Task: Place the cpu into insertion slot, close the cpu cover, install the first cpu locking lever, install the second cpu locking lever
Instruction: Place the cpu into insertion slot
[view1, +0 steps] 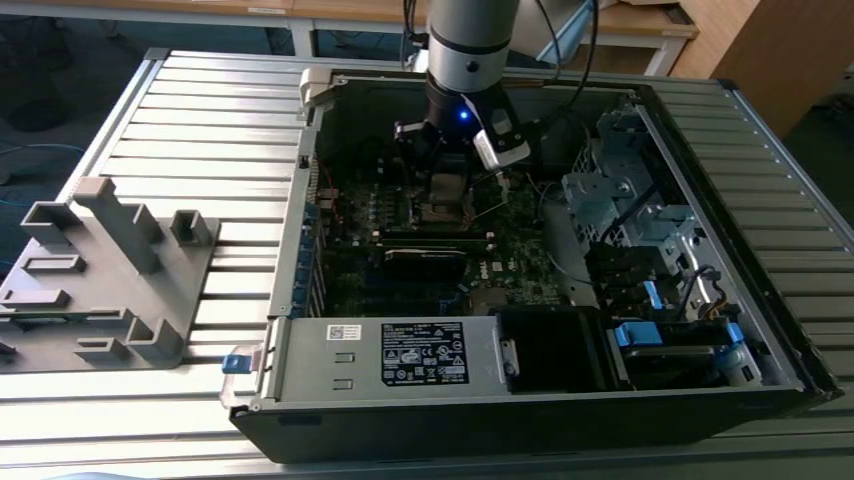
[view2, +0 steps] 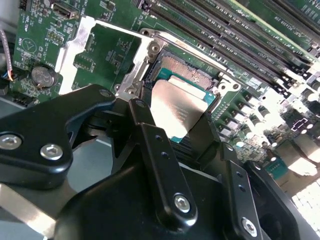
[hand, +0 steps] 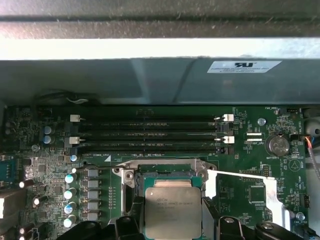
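My gripper (view1: 449, 192) reaches down into the open computer case and is shut on the cpu (view2: 177, 107), a flat square chip with a dull metal top. The cpu (hand: 172, 207) hangs tilted just above the insertion slot (view2: 186, 70), between two black fingers (view2: 144, 120). In the first wrist view the insertion slot (hand: 165, 174) shows past the chip's far edge. The cpu cover (view2: 80, 42), a thin silvery frame with an open window, is swung fully open and lies beside the slot. The same cover (hand: 272, 192) shows in the first wrist view.
Long memory slots (hand: 150, 132) run close to the socket, and a coin battery (hand: 276, 145) sits near the open cover. The case wall (hand: 160, 85) rises behind them. A drive cage (view1: 641, 220) and power supply (view1: 400, 355) crowd the case. A grey fixture (view1: 114, 270) stands on the table.
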